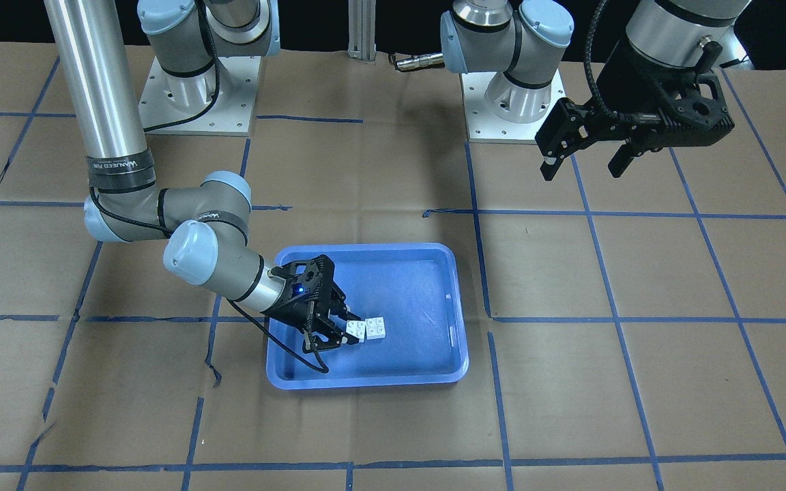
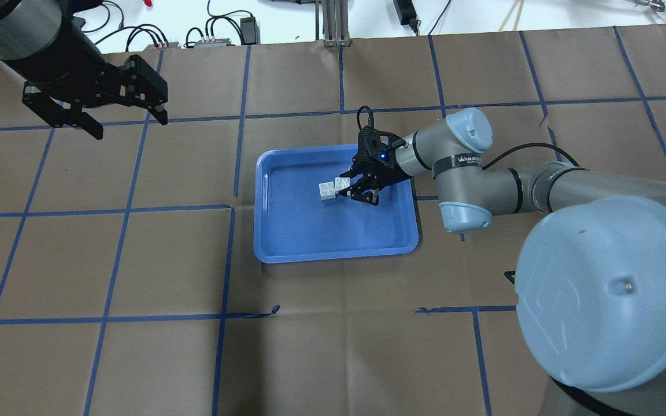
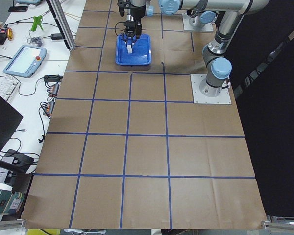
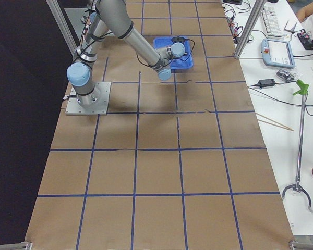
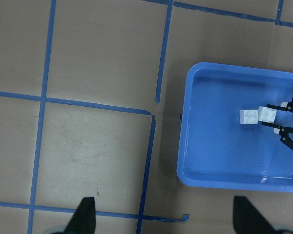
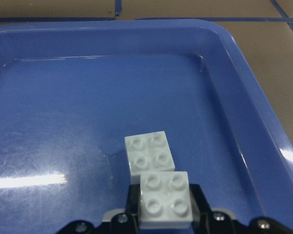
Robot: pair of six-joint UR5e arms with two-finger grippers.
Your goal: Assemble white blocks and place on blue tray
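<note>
Right gripper reaches low into the blue tray and pinches one white block between its two fingers, which press on the block's opposite sides in the wrist view. That block is studs-up, and its far edge meets the other white block, which lies studs-up on the tray floor with all four studs showing. The two are set slightly askew to each other, edge to edge rather than stacked. Whether the pinched block rests on the floor or is raised a little cannot be told. In the overhead view the pair sits in the tray's far half, midway between its left and right sides, with the held block nearer the fingers and its neighbour just beyond. The tray lies near the middle of the brown paper-covered table, which is marked with blue tape lines. Left gripper hangs above the table well apart from the tray, its fingers spread wide and holding nothing.
</note>
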